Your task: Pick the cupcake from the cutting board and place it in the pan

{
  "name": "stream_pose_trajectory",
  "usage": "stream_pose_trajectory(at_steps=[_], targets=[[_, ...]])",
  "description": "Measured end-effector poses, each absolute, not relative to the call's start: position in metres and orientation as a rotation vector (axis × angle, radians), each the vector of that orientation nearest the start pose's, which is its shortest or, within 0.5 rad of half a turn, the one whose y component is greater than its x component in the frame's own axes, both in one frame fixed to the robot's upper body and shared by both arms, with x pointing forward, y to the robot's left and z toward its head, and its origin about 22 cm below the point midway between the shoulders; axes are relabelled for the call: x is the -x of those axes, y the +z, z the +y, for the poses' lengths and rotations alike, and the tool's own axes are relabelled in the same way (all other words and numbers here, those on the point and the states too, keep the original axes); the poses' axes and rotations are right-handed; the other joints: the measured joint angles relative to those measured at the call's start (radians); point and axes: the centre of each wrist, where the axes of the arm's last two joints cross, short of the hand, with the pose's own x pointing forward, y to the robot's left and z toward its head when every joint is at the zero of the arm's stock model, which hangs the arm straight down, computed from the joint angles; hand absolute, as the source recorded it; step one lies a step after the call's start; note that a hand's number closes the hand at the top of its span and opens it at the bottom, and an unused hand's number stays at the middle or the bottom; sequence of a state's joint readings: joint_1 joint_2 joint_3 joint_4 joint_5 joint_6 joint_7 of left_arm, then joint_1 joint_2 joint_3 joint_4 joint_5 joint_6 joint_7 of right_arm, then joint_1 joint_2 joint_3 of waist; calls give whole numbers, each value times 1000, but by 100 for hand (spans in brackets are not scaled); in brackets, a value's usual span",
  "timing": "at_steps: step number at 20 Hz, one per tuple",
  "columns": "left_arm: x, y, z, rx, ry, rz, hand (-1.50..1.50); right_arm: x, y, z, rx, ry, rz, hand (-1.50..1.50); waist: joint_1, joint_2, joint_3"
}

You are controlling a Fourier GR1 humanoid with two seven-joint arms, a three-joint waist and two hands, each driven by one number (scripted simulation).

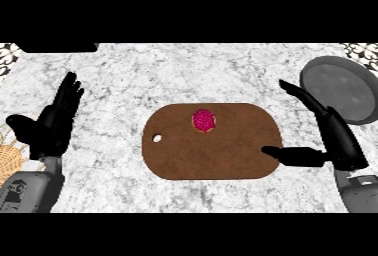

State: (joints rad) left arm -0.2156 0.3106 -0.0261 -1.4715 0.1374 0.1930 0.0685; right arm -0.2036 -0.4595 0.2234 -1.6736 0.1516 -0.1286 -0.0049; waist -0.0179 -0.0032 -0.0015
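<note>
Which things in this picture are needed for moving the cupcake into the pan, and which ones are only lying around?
Needed for the job:
- cupcake, on the board
- cutting board
- pan, at the upper right
- right hand, open beside the board

Only lying about:
- woven basket, partly in view at the left edge
- dark object at the top edge
- left hand, resting open
</note>
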Motion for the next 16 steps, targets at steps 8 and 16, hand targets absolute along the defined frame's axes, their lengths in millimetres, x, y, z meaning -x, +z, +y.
stream_pose_trajectory(at_steps=[8, 16], targets=[[-296, 53, 274, -207, -47, -1613, 0, -282, 189, -243, 487, 901, -1629, -150, 16, -1, -1], [-294, 51, 268, -204, -59, -1623, 0, -303, 237, -197, 563, 989, -1588, -150, 26, 2, 0]])
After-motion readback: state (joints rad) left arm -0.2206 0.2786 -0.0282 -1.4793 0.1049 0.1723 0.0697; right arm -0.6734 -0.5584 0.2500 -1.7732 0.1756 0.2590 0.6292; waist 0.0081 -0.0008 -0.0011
